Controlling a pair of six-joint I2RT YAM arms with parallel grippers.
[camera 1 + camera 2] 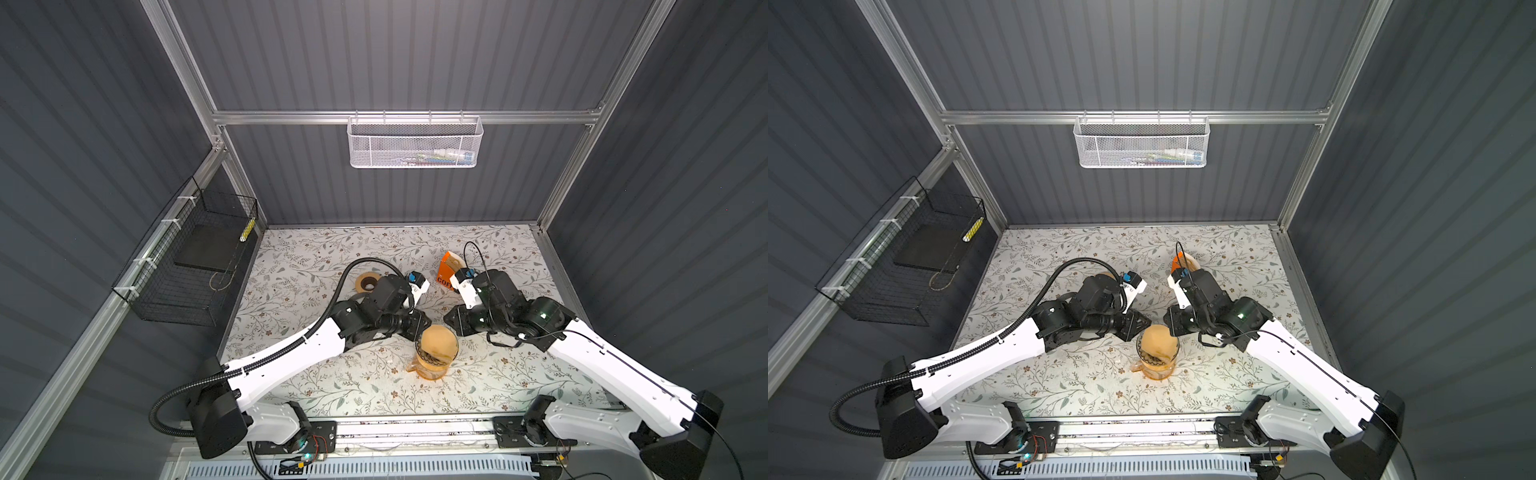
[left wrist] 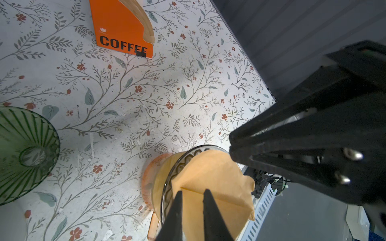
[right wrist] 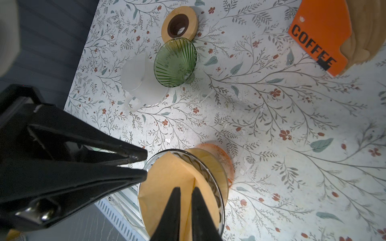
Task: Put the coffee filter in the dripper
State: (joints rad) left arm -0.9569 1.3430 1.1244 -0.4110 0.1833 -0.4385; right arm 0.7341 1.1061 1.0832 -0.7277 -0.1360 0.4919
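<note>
The left gripper (image 2: 192, 192), jaws a narrow slit apart, sets its tips on the brown coffee filter (image 2: 215, 175) standing in the clear dripper (image 2: 179, 167), while the right gripper (image 3: 186, 188), equally narrow, meets its other side; whether either pinches is unclear.

Tan coffee filter (image 1: 437, 340), part-opened, upright in amber dripper (image 1: 430, 372)
</note>
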